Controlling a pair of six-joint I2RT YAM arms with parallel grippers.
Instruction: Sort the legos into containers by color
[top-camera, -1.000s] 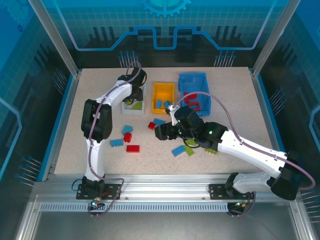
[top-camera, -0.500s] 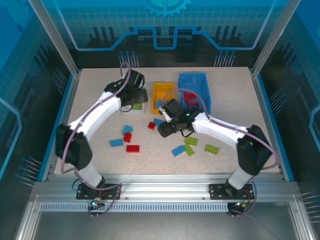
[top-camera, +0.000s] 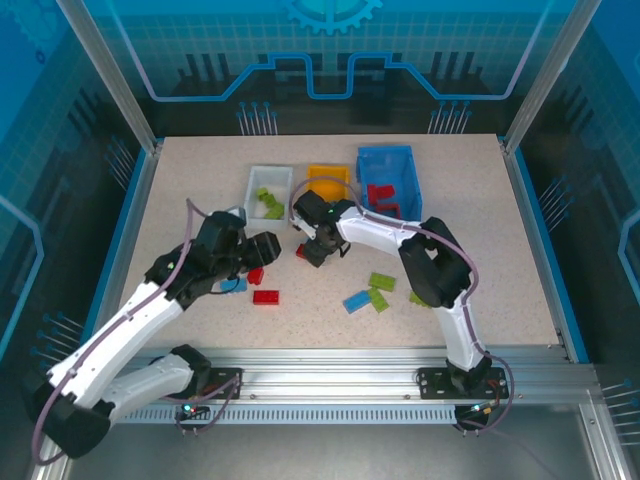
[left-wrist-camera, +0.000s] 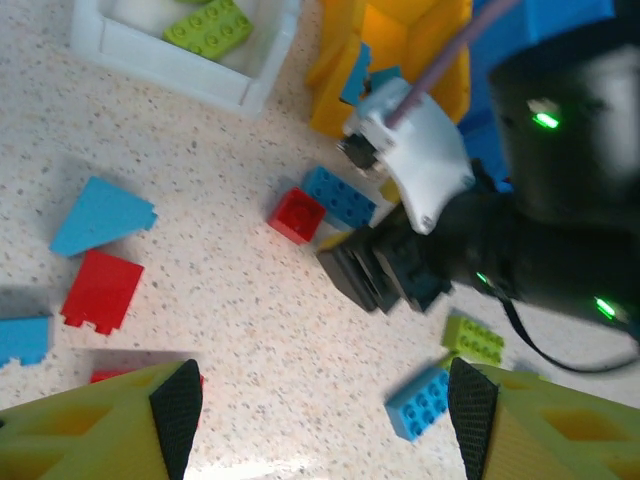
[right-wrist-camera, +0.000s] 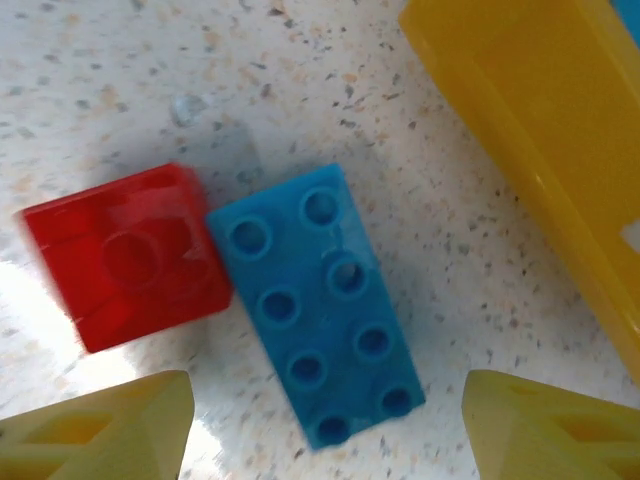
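At seven o'clock of the glossy orange bin (right-wrist-camera: 540, 120), we see the right gripper (right-wrist-camera: 325, 425) pointing down, spread empty above a studded light-blue lego (right-wrist-camera: 315, 315) touching a red lego (right-wrist-camera: 125, 255); the left gripper (left-wrist-camera: 320, 410) hangs unclenched.

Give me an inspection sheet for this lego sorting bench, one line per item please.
Surface: speckled beige tabletop, with bricks scattered across its middle.
Job's things: the white bin holds green bricks. The blue bin holds red bricks. The orange bin is partly behind the right arm. Red, blue and green loose bricks lie unsorted.
Clutter: nothing seen.
Grippers: the left gripper is open and empty above the table. The right gripper is open over a blue brick lying next to a red brick.
Cables: a purple cable loops off the right wrist.
Surroundings: aluminium frame, blue panels.
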